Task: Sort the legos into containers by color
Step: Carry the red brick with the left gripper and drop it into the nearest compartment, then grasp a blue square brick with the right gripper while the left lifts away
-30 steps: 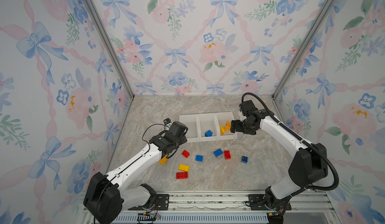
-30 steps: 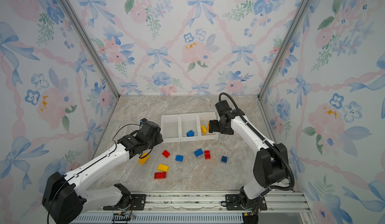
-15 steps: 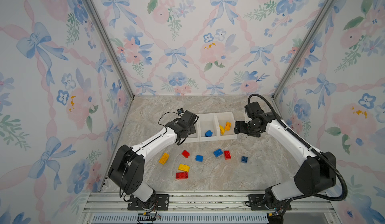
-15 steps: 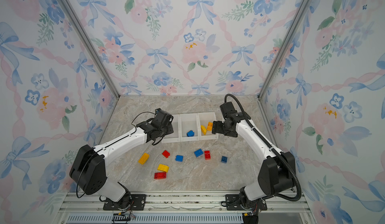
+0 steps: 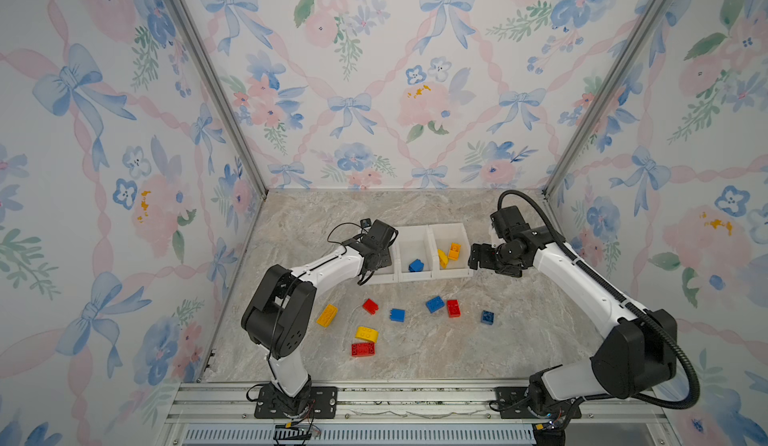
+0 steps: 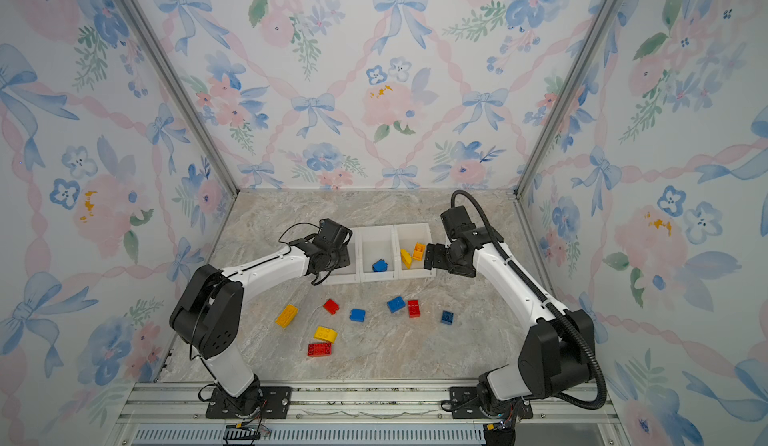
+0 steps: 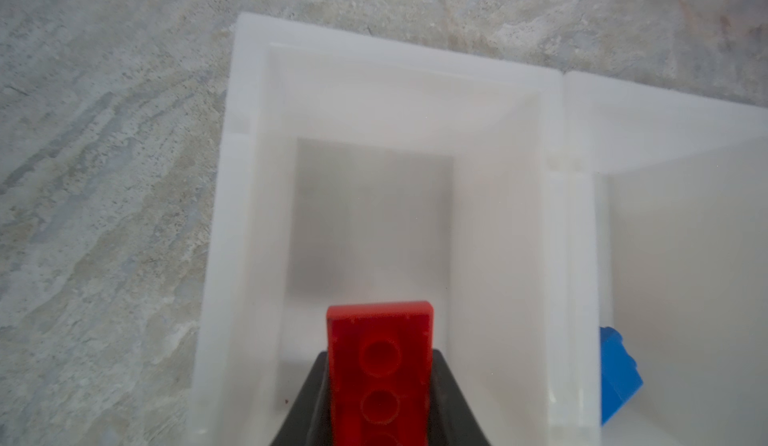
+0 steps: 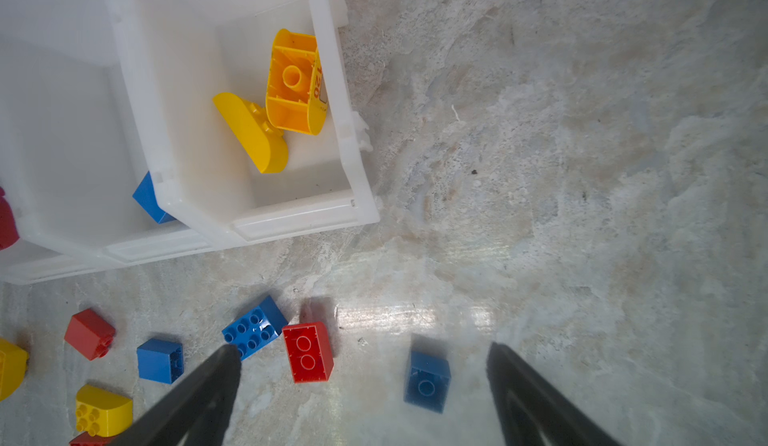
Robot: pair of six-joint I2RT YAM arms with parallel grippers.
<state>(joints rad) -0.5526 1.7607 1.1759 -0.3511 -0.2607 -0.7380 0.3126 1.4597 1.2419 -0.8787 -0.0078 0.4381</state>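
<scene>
My left gripper [image 7: 379, 361] is shut on a red brick [image 7: 378, 340] and hangs over the leftmost of three joined white containers [image 5: 415, 232], which holds nothing. The middle container holds one blue brick [image 5: 415, 265]; the right one holds two yellow bricks [image 5: 454, 251]. My right gripper [image 5: 478, 257] stands open and empty just right of the right container, above the table. Several loose legos lie on the table in front: a yellow brick [image 5: 327, 315], a red brick [image 5: 370, 306], a blue brick [image 5: 434, 304], a dark blue brick [image 8: 427, 381] and others.
The marble tabletop [image 5: 415, 365] is walled on three sides by flowered panels. A metal rail [image 5: 374, 398] with both arm bases runs along the front edge. A thin white thread [image 5: 353, 311] lies among the loose bricks.
My left arm has moved a little and come down over the leftmost container, still gripping the red brick. My right gripper has backed a little to the right, off the right container.
</scene>
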